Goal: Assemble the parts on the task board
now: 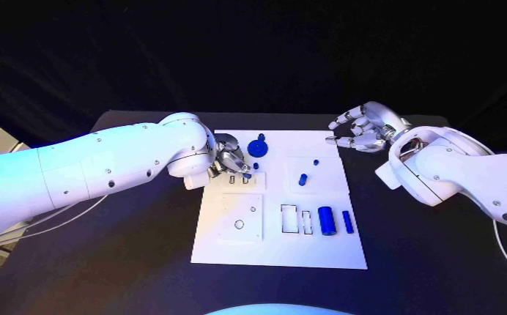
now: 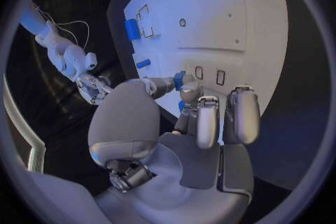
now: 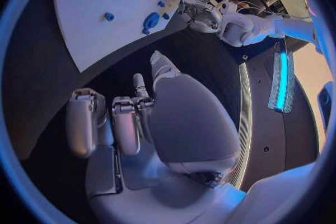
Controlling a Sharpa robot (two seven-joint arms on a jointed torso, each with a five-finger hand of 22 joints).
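A: Head view first: the white board [image 1: 280,198] lies in the middle of the black counter [image 1: 423,242]. On its near right part a blue cylinder [image 1: 327,220] lies beside a thinner blue bar [image 1: 346,220], next to two empty rectangular slots. A small blue peg [image 1: 302,179] sits on the raised plate to the right, and a blue gear-shaped piece [image 1: 260,146] stands near the far edge.

B: And the left hand [image 1: 231,162]?

A: It is over the far left part of the board, fingers bent down toward two small slots. A little blue piece [image 1: 255,165] shows just at its fingertips. In the left wrist view a blue piece [image 2: 180,79] sits between the thumb and a fingertip, so it appears pinched, though the fingers hide most of it.

B: How sure are you?

A: Not fully; the contact itself is covered. What shape the piece has I cannot tell.

B: The right hand [image 1: 363,128]?

A: Off the board, above the counter by the board's far right corner, well apart from the parts. Its fingers are curled partway, spread from one another, and hold nothing. The right wrist view shows the same hand [image 3: 133,123] over bare counter.
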